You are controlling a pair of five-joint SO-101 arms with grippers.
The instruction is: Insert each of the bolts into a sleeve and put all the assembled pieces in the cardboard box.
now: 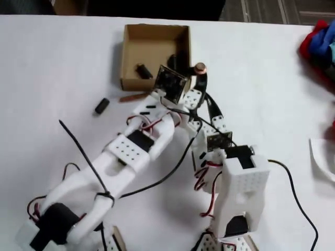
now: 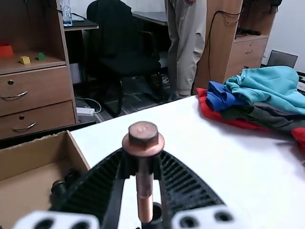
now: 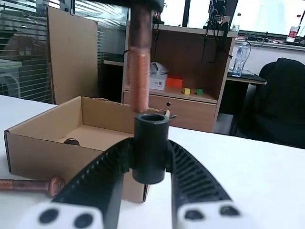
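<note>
Two claws met just right of the open brown cardboard box (image 1: 131,83) in the high view. The left claw (image 2: 143,160) was closed on a copper hex-head bolt (image 2: 144,138) just below its head, and the right claw (image 3: 151,152) was clamped around a short black cylindrical sleeve (image 3: 151,143). From above, a second black sleeve (image 1: 102,106) lay loose on the white desk (image 1: 63,63) left of the box, a spare copper bolt (image 1: 133,98) lay just in front of it, and dark pieces (image 1: 144,70) sat inside. The left wrist view took in a heap of red, blue and teal clothes (image 2: 257,95) on the desk, with wooden drawers (image 2: 33,95) and a black office chair (image 2: 124,43) beyond. The held bolt stood upright, long axis vertical, head up, its tip at the sleeve's upward-facing mouth.
</note>
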